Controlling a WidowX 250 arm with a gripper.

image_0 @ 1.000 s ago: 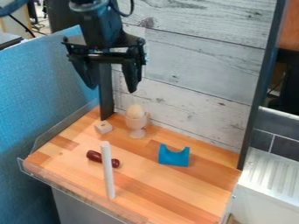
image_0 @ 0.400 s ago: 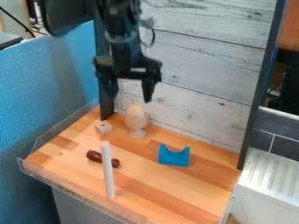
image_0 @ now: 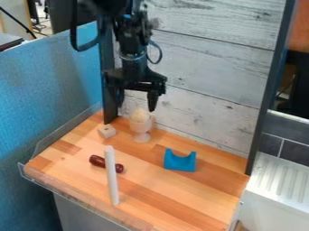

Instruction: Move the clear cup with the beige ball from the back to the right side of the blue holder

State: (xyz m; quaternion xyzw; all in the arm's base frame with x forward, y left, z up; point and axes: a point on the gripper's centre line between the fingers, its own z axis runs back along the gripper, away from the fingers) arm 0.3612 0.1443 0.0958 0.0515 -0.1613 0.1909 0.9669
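One egg (image_0: 140,115), one cup (image_0: 141,128), one blue block (image_0: 180,160)

Toward the back of the worktop (image_0: 181,198), an egg (image_0: 140,115) sits in a cup (image_0: 141,128) left of the frame's centre, before the wall (image_0: 208,92). A small block (image_0: 107,131) lies just left of the cup. Below them, a roller (image_0: 96,160) lies behind an upright rod (image_0: 112,180). Right of these, just below the centre, stands a notched block (image_0: 180,164).
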